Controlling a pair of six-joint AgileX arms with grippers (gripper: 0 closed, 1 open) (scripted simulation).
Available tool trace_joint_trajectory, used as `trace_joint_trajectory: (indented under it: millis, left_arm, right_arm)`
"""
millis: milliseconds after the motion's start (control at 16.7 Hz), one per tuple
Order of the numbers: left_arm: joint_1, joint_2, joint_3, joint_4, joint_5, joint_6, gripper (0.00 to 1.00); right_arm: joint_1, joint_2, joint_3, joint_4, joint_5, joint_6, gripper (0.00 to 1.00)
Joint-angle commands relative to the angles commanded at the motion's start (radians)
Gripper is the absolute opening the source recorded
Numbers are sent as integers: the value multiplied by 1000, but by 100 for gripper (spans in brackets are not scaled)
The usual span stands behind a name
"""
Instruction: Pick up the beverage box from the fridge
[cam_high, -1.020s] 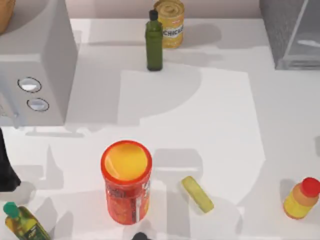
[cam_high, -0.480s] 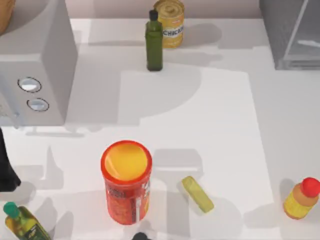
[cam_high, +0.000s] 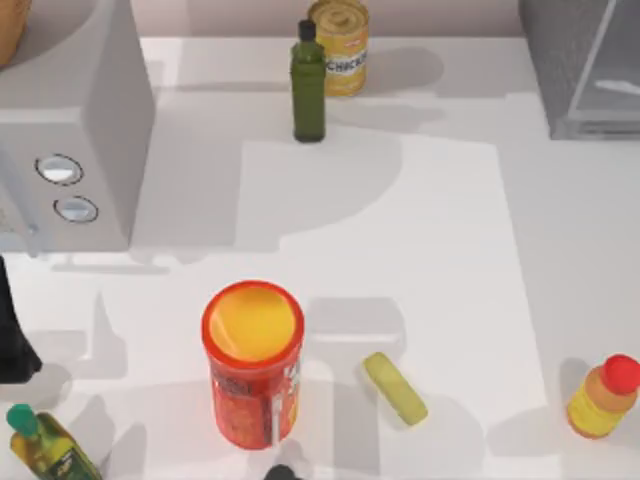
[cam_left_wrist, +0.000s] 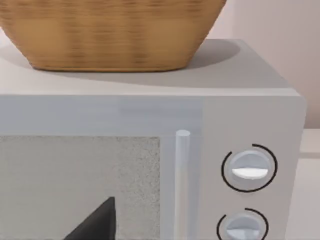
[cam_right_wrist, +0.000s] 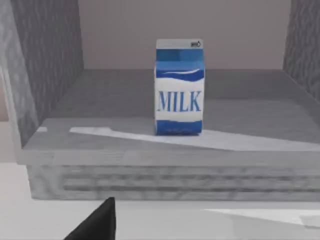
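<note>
The beverage box (cam_right_wrist: 179, 87) stands upright in the fridge (cam_right_wrist: 55, 70), its MILK face toward the right wrist camera. Whether the right end effector (cam_right_wrist: 95, 224) is open I cannot tell; it touches nothing.

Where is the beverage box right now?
In the right wrist view, the beverage box stands upright on the floor inside the fridge, between its grey side walls; the fridge sits at the table's far right corner.

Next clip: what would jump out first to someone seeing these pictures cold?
Probably the tall red canister with its yellow lid, standing near the table's front edge, left of the flat yellow-green bar. Next, in the right wrist view, the blue beverage box marked MILK, upright on the floor of the open grey fridge. A wicker basket sits atop the two-dial box.
</note>
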Motion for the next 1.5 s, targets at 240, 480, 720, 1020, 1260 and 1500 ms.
trace_joint_trajectory:
  millis: [240, 480, 720, 1020, 1260, 1500]
  left_arm:
    - [0, 0, 0, 0, 0, 0, 100]
    - [0, 0, 0, 0, 0, 0, 100]
    - [0, 0, 0, 0, 0, 0, 100]
    - [0, 0, 0, 0, 0, 0, 100]
    - [0, 0, 0, 0, 0, 0, 100]
    - [0, 0, 0, 0, 0, 0, 100]
  right_arm:
    - [59, 89, 128, -92, 62, -6, 100]
    - [122, 187, 323, -202, 127, -9, 100]
    - [178, 268, 504, -292, 190, -11, 100]
    - [270, 388, 752, -449, 293, -20, 100]
    - [298, 414, 796, -480, 320, -25, 100]
    - [294, 413, 795, -480, 318, -25, 100]
